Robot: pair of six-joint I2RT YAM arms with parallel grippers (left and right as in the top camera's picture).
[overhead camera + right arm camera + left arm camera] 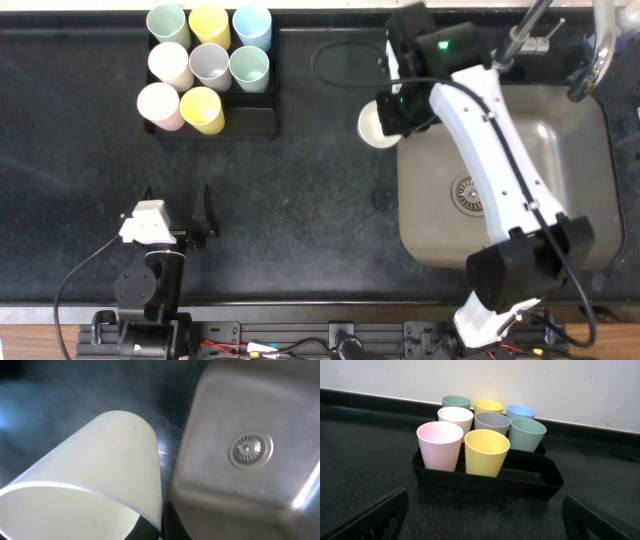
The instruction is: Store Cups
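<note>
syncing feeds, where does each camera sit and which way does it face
Top view: fixed overhead, looking down on counter, tray and sink; both arms show.
Left wrist view: low over the counter, facing the tray of cups; own open fingers show.
Right wrist view: at the sink's edge, looking down past the cream cup in its own fingers.
Shared: tray, top and left wrist; sink, top and right wrist.

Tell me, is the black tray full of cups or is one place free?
Not full: eight cups stand in the tray, and one corner place is bare.
</note>
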